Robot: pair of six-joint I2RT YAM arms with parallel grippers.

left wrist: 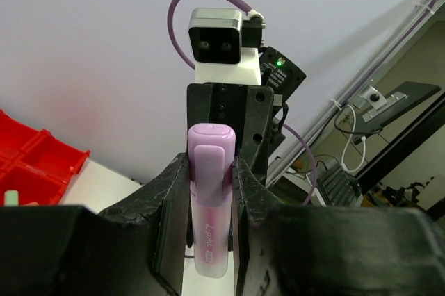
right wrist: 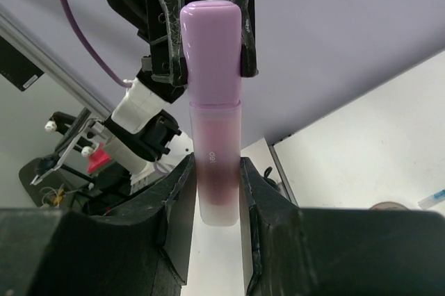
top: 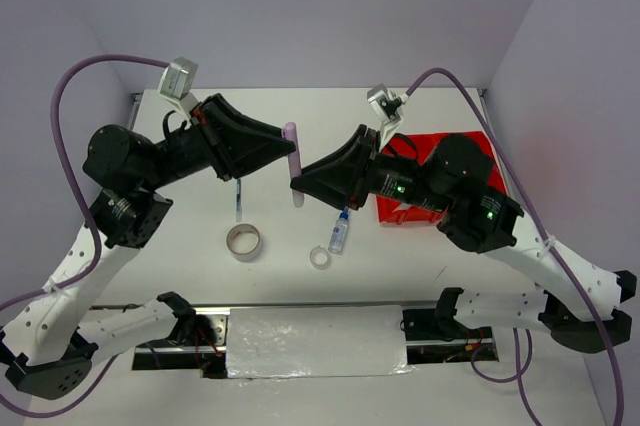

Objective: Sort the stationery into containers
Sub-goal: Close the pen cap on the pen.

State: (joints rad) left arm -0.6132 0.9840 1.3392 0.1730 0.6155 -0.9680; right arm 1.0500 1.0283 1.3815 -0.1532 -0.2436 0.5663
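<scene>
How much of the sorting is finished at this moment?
Done: one pale item seems to lie in the red tray. In hand: both arms' jaws grip the purple marker in mid-air. Left on the table: pen, tape roll, tape ring, bottle.

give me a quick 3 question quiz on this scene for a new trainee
1. True or false: the lilac marker lies flat on the table.
2. Which part of the marker does the left pincer grip? A) the cap end B) the pale body end C) no part of it
3. Fill in: in the top view, the beige tape roll sits to the ___ of the clear tape ring.

Key
1. False: the left pincer and the right pincer hold it between them in the air.
2. A
3. left
</scene>
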